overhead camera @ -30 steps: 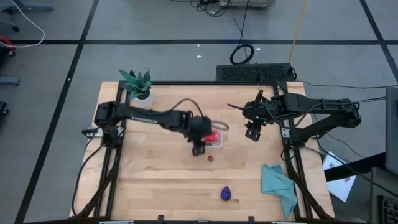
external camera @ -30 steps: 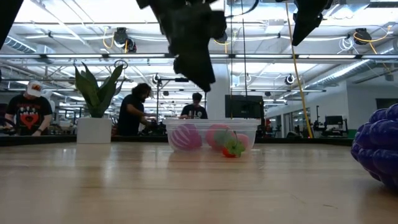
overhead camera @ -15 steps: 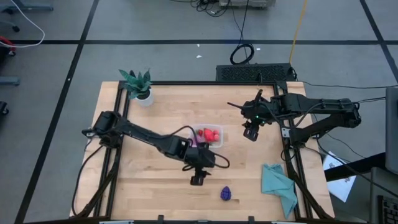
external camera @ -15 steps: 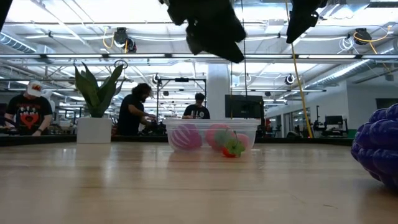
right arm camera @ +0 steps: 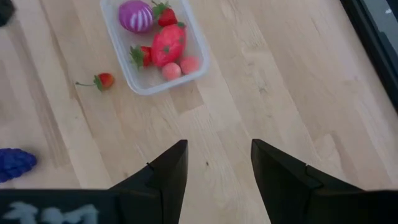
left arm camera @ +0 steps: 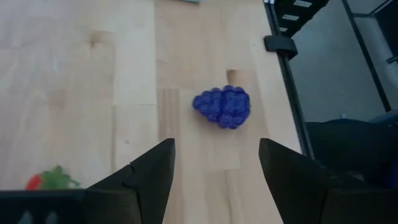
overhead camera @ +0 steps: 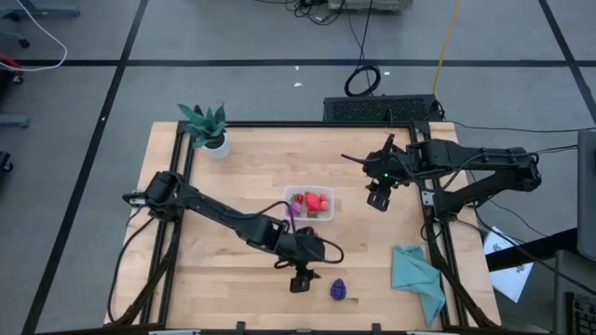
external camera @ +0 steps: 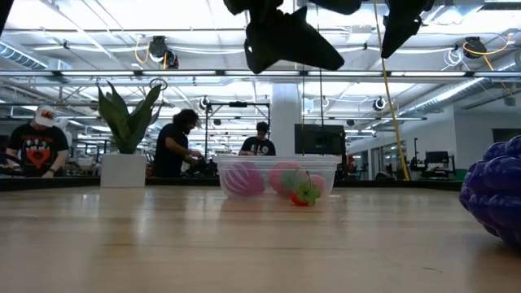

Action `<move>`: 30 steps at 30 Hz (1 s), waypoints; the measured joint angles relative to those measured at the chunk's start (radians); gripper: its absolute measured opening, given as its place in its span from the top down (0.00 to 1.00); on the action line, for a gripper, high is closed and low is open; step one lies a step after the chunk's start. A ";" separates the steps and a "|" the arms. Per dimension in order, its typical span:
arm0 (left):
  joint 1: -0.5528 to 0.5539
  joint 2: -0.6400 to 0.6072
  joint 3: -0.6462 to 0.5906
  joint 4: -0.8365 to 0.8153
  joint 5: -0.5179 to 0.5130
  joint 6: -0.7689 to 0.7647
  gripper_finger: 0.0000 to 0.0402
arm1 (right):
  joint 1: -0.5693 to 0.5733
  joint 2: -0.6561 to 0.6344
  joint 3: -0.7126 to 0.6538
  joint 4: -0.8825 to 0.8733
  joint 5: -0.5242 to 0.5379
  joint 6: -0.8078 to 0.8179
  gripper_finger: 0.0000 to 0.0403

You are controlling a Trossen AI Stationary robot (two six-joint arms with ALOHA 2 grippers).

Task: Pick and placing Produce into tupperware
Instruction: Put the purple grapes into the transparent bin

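Observation:
The clear tupperware point(overhead camera: 310, 203) stands mid-table and holds a magenta ball point(right arm camera: 135, 15), a bigger red strawberry point(right arm camera: 168, 43) and small red pieces. One tiny strawberry point(right arm camera: 102, 80) lies on the wood just outside it, toward the near edge. The dark purple cluster point(overhead camera: 339, 289) rests on the table close to the near edge. My left gripper point(overhead camera: 300, 279) hovers open above the table just left of the cluster point(left arm camera: 222, 107), touching nothing. My right gripper point(overhead camera: 377, 197) waits open in the air to the right of the tupperware.
A green potted plant point(overhead camera: 207, 127) stands at the far left corner. A teal cloth point(overhead camera: 416, 275) lies crumpled at the near right corner. Bare wood lies between the tupperware and the near edge. People sit in the room beyond the far edge.
My left gripper has swung from above the tupperware toward the near edge and slightly right, ending beside the purple cluster. The produce, the tupperware and the right arm have stayed where they were.

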 joint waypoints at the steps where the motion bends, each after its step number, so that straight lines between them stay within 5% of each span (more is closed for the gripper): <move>1: -0.007 0.000 0.000 0.004 -0.001 -0.002 0.40 | -0.005 -0.002 0.000 -0.003 0.001 -0.002 0.58; 9: -0.041 0.000 0.000 -0.019 -0.052 0.001 0.40 | -0.047 -0.020 0.000 0.030 0.003 -0.015 0.58; 15: -0.016 -0.021 0.000 -0.332 -0.101 0.025 0.40 | -0.009 -0.019 0.000 0.085 -0.004 -0.015 0.58; 30: 0.116 -0.221 -0.001 -0.845 -0.414 0.007 0.40 | 0.455 0.122 0.000 0.175 -0.058 0.392 0.58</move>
